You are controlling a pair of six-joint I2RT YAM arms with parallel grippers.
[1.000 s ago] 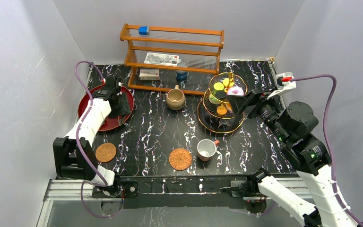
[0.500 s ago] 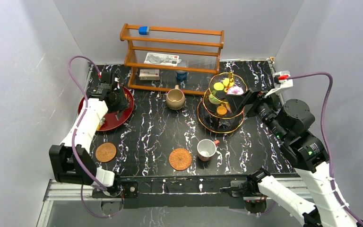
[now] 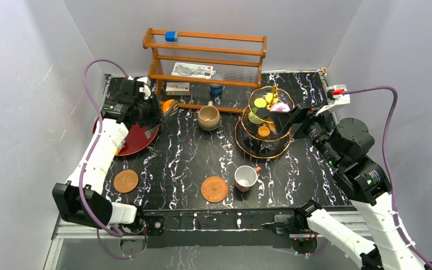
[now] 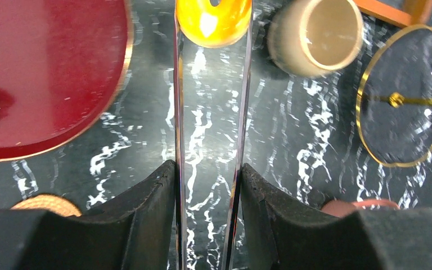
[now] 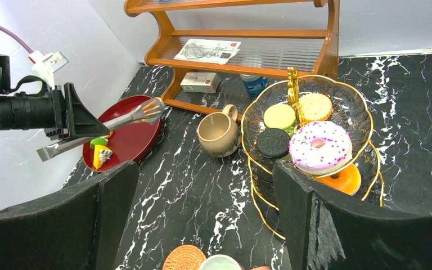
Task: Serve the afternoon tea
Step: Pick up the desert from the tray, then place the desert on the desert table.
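The left gripper's (image 4: 213, 22) jaws hold metal tongs that pinch an orange toy doughnut (image 3: 170, 106) by its sides (light, stiff, likely slippery); the right gripper's (image 5: 202, 225) jaws stand spread.

My left tool (image 3: 166, 108), with the orange doughnut (image 4: 214, 19) in it, has the tan mug (image 3: 208, 117) just to its right and the wooden rack (image 3: 205, 62) at the counter's (image 3: 191, 157) far edge. Bare counter runs open toward the near edge.

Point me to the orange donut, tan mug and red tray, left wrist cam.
orange donut (image 4: 214, 22), left wrist view, glossy face below its hole.
tan mug (image 4: 329, 31), left wrist view, inside of the cup.
red tray (image 4: 50, 62), left wrist view, bare floor.
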